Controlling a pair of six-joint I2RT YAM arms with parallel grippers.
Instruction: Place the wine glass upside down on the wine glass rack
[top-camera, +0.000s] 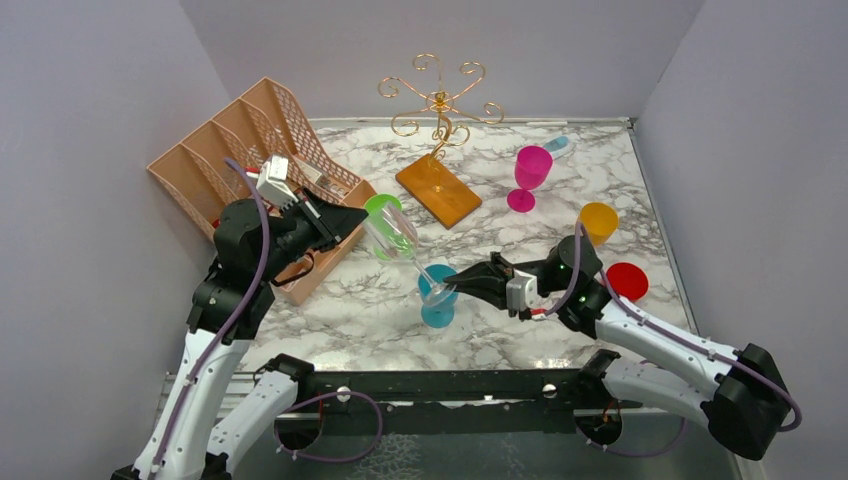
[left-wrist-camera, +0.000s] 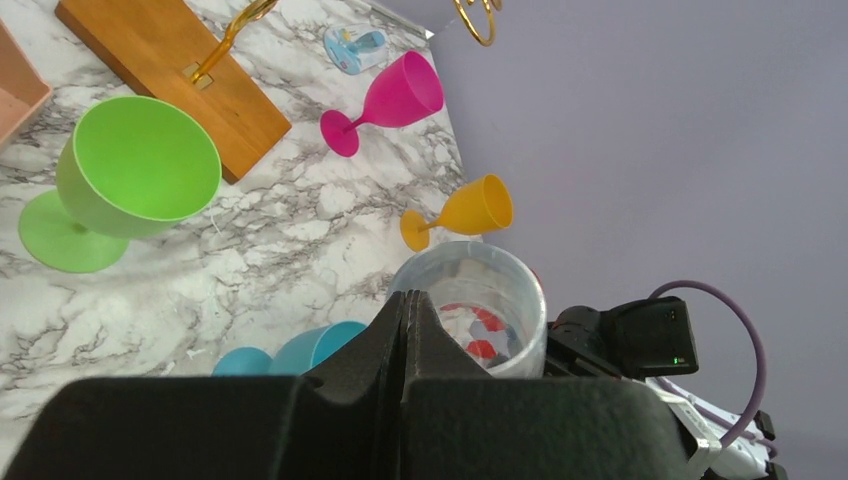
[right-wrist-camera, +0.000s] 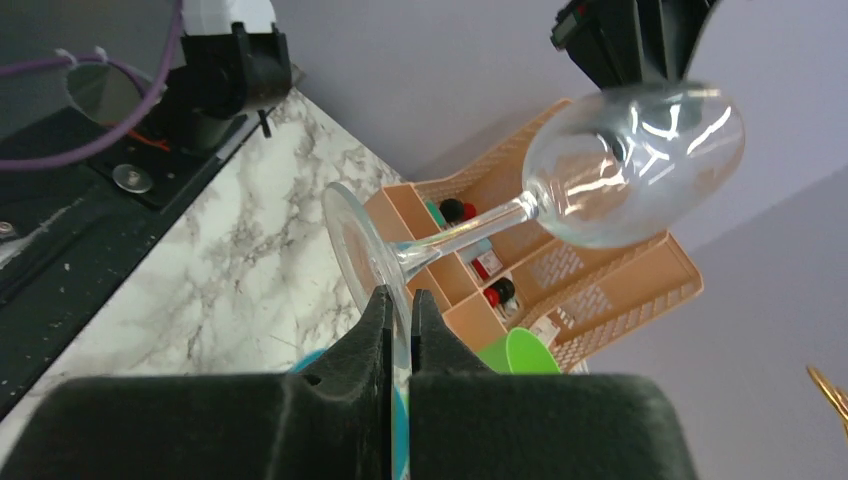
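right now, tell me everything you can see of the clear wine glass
The wine glass is clear, shiny and empty, with a rounded bowl, a thin stem and a flat round foot. It is held off the table, tipped nearly onto its side, with the bowl toward the left arm and the foot toward the right. The left hand is shut at the bowl's rim. The right hand pinches the foot's edge. It is not yet on the rack.

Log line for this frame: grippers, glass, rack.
left gripper: shut on clear stemmed wine glass rim | right gripper: shut on its foot | glass: tilted | gold wire wine glass rack: no glass hung
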